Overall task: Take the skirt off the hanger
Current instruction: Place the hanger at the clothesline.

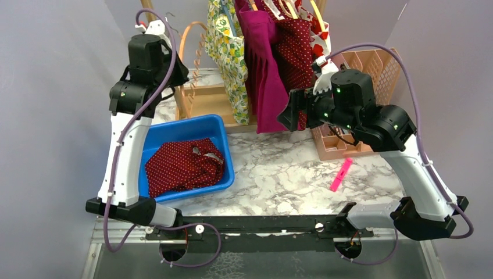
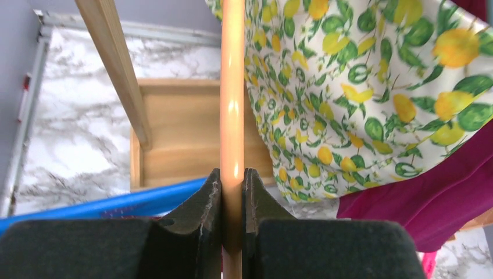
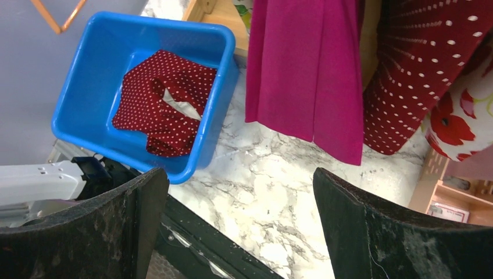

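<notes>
Left claw (image 2: pixel 232 186) is clamping a peach-coloured hanger (image 2: pixel 232 87), fingers pinching narrow on the bar, which is running straight up the middle of the left wrist view. Right claw (image 3: pixel 238 174) is standing wide, gripping nothing, and hovering at centre right of the top view just beside the lower hem of the magenta skirt (image 1: pixel 264 75); cannot tell whether it is touching the cloth.

Marble bench (image 1: pixel 279 168) is filling the middle of the top view.

Clothes are hanging in a bunch at upper centre:
- a lemon-print garment (image 1: pixel 229 52) is hanging on the left of the bunch
- the magenta skirt is hanging next to it, the longest piece, still on the rail
- a dark red dotted garment (image 1: pixel 296 52) is hanging to its right
- a poppy-print piece (image 3: pixel 459 122) is showing at the right edge of the right wrist view

Their own hangers are mostly hiding among the cloth.

Blue bin (image 1: pixel 192 123) is sitting at centre left of the bench, with a crumpled dark red polka-dot garment (image 1: pixel 180 165) lying inside it. Wooden rack base (image 1: pixel 206 102) is sitting just behind the bin. Peach basket (image 1: pixel 372 64) is standing at upper right, behind the right arm. Pink strip (image 1: pixel 341 174) is lying flat on the bench at lower right, well apart from the bin.
</notes>
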Robot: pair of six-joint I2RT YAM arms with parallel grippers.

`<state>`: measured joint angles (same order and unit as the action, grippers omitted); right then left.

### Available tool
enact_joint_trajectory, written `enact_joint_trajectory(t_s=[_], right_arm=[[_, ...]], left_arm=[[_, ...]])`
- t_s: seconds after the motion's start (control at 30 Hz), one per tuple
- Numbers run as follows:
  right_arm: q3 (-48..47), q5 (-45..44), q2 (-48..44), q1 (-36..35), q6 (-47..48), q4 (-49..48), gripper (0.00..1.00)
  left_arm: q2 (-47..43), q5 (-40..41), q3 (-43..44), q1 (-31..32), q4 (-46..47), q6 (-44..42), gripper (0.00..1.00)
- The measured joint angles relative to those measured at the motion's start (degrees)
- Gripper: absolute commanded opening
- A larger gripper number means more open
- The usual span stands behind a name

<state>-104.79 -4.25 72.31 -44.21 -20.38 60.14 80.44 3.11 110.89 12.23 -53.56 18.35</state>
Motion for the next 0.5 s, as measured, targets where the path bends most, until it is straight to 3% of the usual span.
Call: enact_joint_trajectory(t_s=[0.27,0.5], right_arm=[[2.1,4.2,-0.1,0.0,3.1,-5.3,1.00],[1.9,5.3,0.1,0.0,6.1,-7.9,1.00]], left_arm=[[0.9,-2.5,4.3,-4.9,4.7,-4.8,0.00],[6.4,-3.0,13.2,-7.4,6.1,-6.3,0.00]])
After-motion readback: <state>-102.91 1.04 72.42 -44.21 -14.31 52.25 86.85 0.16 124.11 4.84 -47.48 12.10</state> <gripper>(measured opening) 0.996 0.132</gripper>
